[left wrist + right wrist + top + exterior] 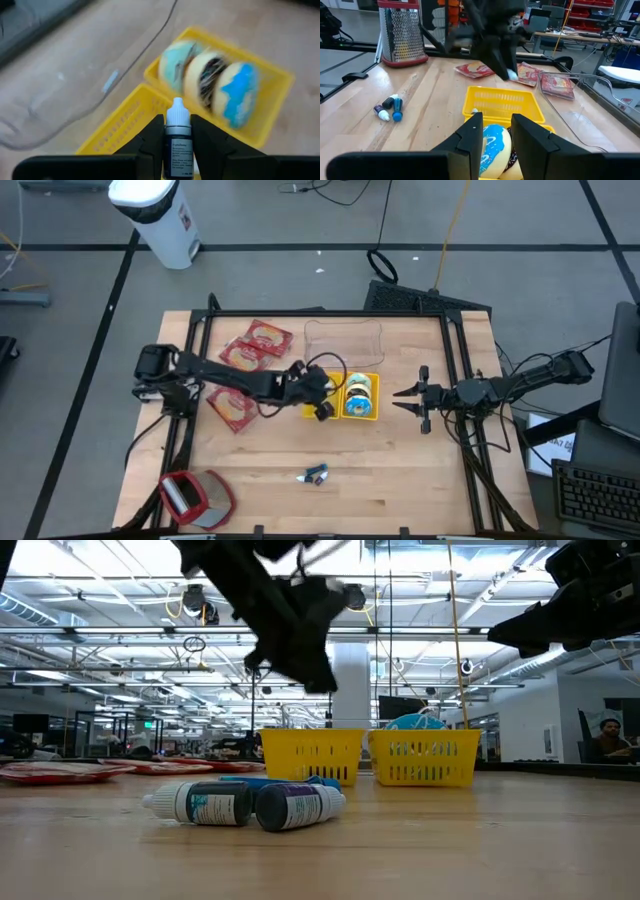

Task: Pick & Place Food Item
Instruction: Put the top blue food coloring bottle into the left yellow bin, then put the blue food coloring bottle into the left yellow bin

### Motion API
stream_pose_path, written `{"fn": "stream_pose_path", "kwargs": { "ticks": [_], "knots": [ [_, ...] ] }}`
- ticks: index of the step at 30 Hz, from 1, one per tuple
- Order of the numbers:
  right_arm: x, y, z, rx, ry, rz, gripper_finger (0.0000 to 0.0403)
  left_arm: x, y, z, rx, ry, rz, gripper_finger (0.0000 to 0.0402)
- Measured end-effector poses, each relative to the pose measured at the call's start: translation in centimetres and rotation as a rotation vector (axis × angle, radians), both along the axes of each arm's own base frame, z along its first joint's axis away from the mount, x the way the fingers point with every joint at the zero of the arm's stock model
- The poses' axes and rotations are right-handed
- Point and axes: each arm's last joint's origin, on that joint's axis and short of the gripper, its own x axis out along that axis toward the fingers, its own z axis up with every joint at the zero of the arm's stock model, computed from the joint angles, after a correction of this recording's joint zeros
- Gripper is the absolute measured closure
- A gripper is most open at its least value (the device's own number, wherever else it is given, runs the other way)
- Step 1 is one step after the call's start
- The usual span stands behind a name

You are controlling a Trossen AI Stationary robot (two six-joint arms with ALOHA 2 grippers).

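My left gripper (pixel 322 402) hangs above two yellow baskets in the table's middle, shut on a small dark dropper bottle (pixel 178 147) with a white cap. One basket (pixel 360 396) holds three frosted donuts (pixel 210 82). The other basket (pixel 125 125), beside it, has a small white-tipped thing inside. A few more small bottles (pixel 315 474) lie on their sides near the table's front edge. At the table's right my right gripper (pixel 410 402) waits nearly shut, level, pointing at the baskets, with nothing between its fingers. My left gripper pinches the bottle's dark body (pixel 178 155) between its two fingers, and the bottle lies along them. The white cap (pixel 178 112) sticks out past the fingertips. The fingers slant down from the table's left. The bottle is lifted clear above the baskets.
A clear plastic container (pixel 345 342) stands behind the baskets. Red food packets (pixel 255 345) lie at the back left and another (pixel 235 410) under the left arm. A red-framed grater (pixel 185 495) lies at the front left corner.
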Motion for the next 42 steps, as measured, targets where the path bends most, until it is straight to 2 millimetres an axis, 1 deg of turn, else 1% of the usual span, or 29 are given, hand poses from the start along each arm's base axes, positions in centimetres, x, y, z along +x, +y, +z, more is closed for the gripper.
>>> {"fn": "stream_pose_path", "kwargs": {
  "ticks": [5,11,16,28,31,36,39,42],
  "knots": [
    [0.1,0.0,-0.1,-0.003,0.010,0.000,0.0312,0.6,1.4,-2.0,-0.090,0.032,0.051,0.0315],
    [0.1,0.0,-0.2,-0.005,0.015,-0.002,0.0312,1.1,2.0,-4.0,-0.130,0.070,0.062,0.0314],
    [0.1,0.0,-0.2,-0.005,0.015,-0.002,0.0312,1.1,2.2,-4.1,-0.125,0.073,0.074,0.0314],
    [0.1,0.0,-0.2,-0.005,0.015,-0.002,0.0312,1.1,2.2,-4.1,-0.109,0.083,0.057,0.0309],
    [0.1,0.0,-0.2,-0.005,0.015,-0.002,0.0312,1.0,2.1,-4.2,-0.117,0.100,0.023,0.0282],
    [0.1,0.0,-0.2,-0.005,0.015,-0.002,0.0312,0.9,2.0,-4.2,-0.105,0.129,-0.026,0.0202],
    [0.1,0.0,-0.2,-0.005,0.015,-0.001,0.0312,1.0,1.9,-4.2,-0.085,0.146,-0.091,0.0163],
    [0.1,0.0,-0.2,-0.005,0.015,-0.001,0.0312,0.9,1.5,-3.8,-0.129,0.143,-0.189,0.0137]
  ]
}}
